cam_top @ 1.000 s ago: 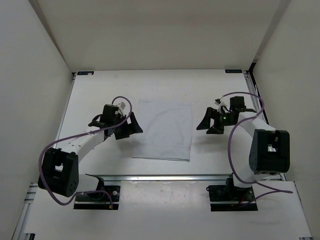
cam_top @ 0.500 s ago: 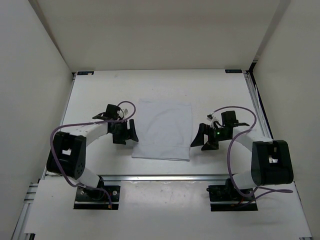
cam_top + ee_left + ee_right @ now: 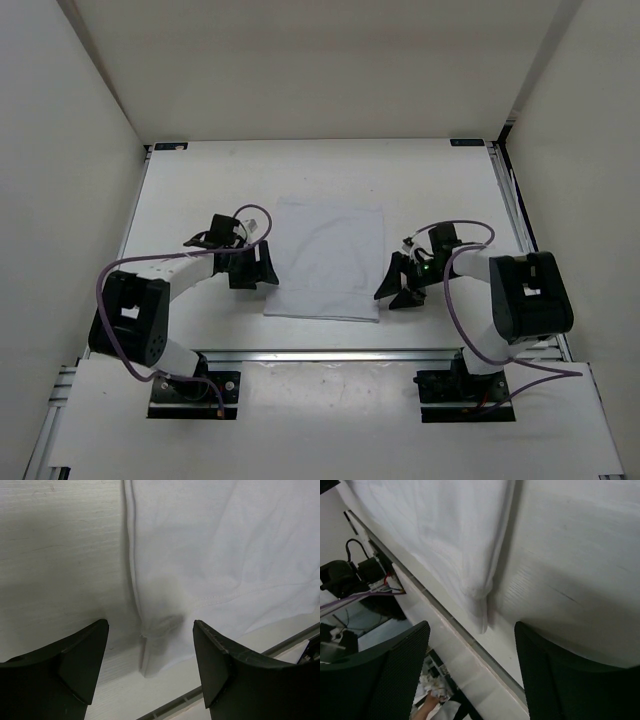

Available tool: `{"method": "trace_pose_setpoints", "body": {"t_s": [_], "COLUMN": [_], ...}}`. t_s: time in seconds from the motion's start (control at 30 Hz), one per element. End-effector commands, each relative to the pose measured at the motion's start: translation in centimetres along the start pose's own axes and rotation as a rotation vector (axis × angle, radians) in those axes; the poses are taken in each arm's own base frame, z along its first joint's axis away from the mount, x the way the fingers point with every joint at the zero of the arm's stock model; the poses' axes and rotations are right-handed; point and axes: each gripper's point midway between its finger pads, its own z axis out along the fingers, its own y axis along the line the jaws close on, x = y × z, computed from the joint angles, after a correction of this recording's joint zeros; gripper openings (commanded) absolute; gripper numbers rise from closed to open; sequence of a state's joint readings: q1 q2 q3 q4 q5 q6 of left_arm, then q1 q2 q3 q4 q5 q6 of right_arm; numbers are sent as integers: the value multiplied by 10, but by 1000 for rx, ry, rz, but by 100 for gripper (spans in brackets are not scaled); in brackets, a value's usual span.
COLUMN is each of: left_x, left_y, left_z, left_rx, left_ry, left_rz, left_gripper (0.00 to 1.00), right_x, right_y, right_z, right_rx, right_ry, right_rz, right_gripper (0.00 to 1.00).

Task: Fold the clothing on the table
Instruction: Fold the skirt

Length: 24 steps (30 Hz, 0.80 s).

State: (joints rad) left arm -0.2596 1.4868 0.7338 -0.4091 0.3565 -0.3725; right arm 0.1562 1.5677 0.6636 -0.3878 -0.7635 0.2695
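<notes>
Both arms have drawn in toward the near edge, so the left gripper [image 3: 267, 272] and right gripper [image 3: 389, 294] now flank the clothing [image 3: 330, 250]. Each stands wide open and holds nothing. A near corner lies flat on the table [image 3: 200, 180] between each pair of jaws, probably to be pinched for the fold.

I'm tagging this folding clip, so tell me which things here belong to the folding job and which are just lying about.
Part of the job: the clothing, lying flat; the table under it; the left gripper and the right gripper, both open at the clothing's near corners.

Just there: the purple cables; the metal rail; the walls; the base plates.
</notes>
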Motion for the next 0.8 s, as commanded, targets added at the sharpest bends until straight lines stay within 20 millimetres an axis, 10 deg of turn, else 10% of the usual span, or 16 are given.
{"method": "trace_pose_setpoints", "body": {"t_s": [0.0, 0.33, 0.43, 0.6, 0.77], "left_x": [26, 67, 73, 75, 66], "left_y": [15, 12, 3, 2, -4], "left_z": [5, 6, 9, 14, 14], "left_rx": [-37, 32, 68, 70, 87], "left_ry": [52, 99, 97, 120, 109], "left_rz": [-2, -5, -2, -26, -28], "left_gripper": [80, 67, 26, 28, 12], "right_x": [2, -8, -11, -18, -20], "right_y": [-12, 4, -4, -8, -7], "right_z": [13, 30, 33, 38, 37], "right_rx": [28, 51, 53, 76, 85], "right_ry": [39, -35, -18, -18, -19], "right_rz": [-12, -208, -159, -189, -191], "right_gripper": [74, 73, 72, 70, 35]}}
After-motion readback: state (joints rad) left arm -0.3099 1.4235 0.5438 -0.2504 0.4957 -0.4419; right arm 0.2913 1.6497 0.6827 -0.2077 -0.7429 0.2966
